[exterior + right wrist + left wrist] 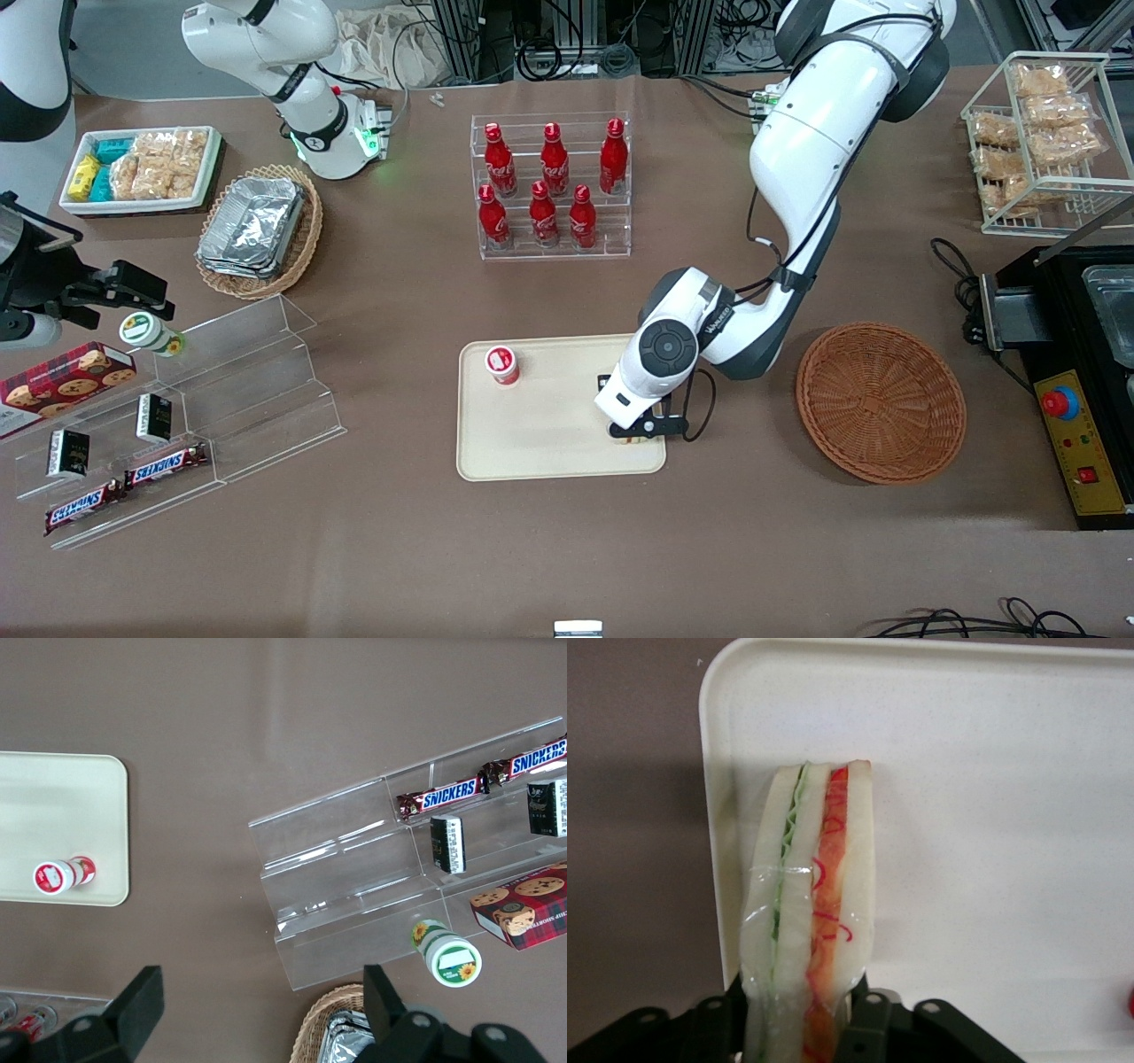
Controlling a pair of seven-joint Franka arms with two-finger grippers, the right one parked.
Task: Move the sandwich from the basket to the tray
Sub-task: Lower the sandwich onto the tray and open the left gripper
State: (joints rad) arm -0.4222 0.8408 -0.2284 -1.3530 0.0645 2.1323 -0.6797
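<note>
Gripper (806,1028) clamped on sandwich (811,904), low over tray (992,771) near its rim — release here risks it toppling onto the edge.

A: The front view looks steeply down on the whole table, with the tray (540,443) low in the frame's centre.

B: The left wrist camera hangs close above that tray (992,815); the right wrist camera, higher, catches its corner (80,797) at its frame's left edge.
</note>
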